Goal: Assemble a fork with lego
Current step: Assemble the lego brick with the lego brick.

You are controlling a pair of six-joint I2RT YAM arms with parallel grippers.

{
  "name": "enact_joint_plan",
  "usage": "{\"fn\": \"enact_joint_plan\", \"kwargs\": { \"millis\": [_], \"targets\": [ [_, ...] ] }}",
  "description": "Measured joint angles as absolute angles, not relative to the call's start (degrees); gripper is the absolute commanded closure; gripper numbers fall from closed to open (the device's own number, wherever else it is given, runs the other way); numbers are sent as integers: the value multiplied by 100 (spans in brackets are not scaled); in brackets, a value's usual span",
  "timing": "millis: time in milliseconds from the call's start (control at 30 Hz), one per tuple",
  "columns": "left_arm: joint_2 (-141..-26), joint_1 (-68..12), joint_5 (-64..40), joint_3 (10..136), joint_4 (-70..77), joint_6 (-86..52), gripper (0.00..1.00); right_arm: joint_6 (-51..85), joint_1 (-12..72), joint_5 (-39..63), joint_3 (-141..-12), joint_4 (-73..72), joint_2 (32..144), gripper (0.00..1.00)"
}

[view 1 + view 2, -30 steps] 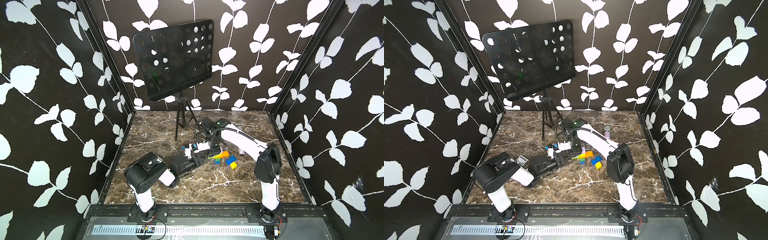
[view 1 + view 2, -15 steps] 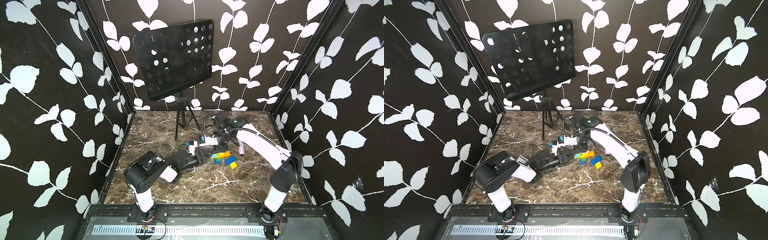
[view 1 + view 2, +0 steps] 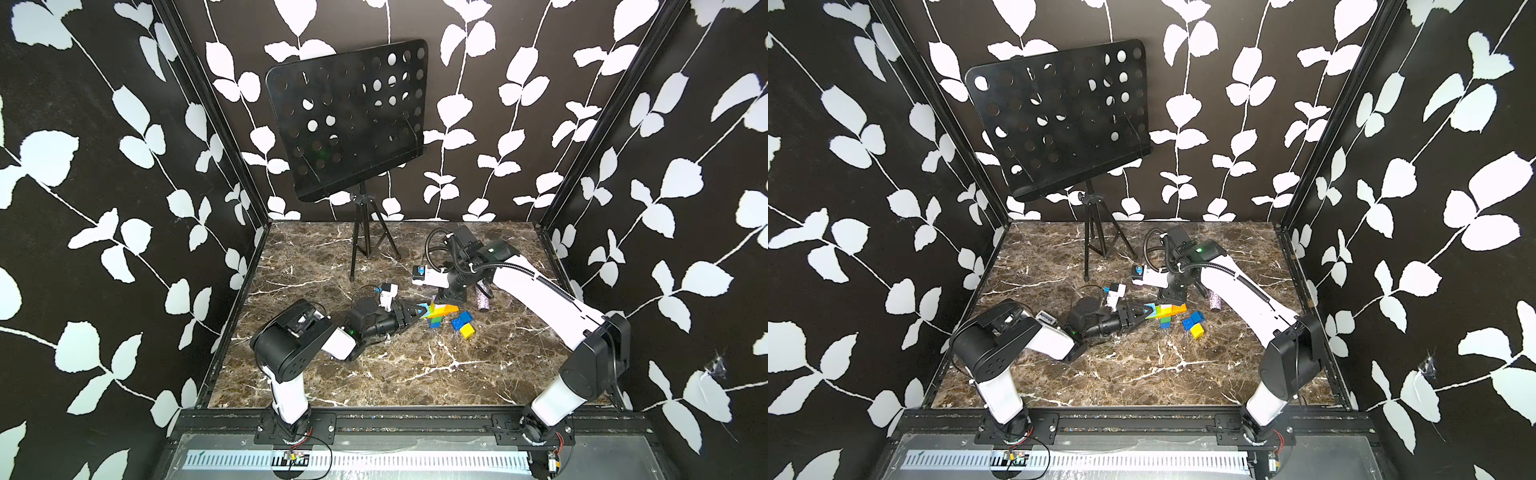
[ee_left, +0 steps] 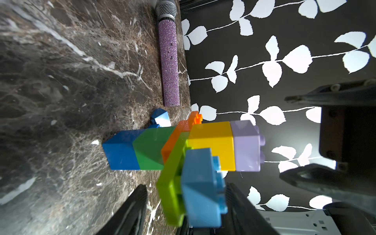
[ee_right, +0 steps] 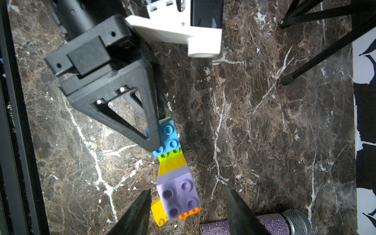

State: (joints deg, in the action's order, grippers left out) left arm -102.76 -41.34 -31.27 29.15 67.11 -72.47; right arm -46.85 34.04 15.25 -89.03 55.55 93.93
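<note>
The left hand (image 3: 420, 311) is bracketing the light-blue prong (image 4: 201, 183) of the fork (image 4: 211, 142), one finger (image 5: 150, 130) touching it, though I cannot tell whether it is clamping; the fork is standing stem-down on the counter (image 3: 374, 374). The right hand (image 5: 187, 189) is hovering over it, spread wide, above the lilac prong (image 5: 179, 191) without touching.

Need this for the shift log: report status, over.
Left end effector straddling light blue prong of fork, grip unclear. Right end effector open above fork, empty. Fork stem down on table. Microphone and loose bricks nearby, nothing blocking.
</note>
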Motion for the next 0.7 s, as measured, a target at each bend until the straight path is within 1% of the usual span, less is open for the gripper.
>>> {"fn": "enact_joint_plan", "kwargs": {
  "millis": [167, 233, 533, 700],
  "targets": [
    [-10307, -4108, -3159, 2917, 6731, -7282, 45, -4648, 3369, 1546, -8833, 5395, 9384, 42],
    [-10318, -4106, -3170, 2932, 6751, -7312, 45, -4646, 3367, 1551, -8799, 5358, 9384, 42],
    [-10366, -4106, -3190, 3002, 6858, -7463, 38, -4609, 3242, 1634, -8656, 5229, 9380, 42],
    [-10366, -4104, -3190, 3009, 6823, -7491, 37, -4565, 3188, 1682, -8608, 5142, 9380, 42]
  ]
}}
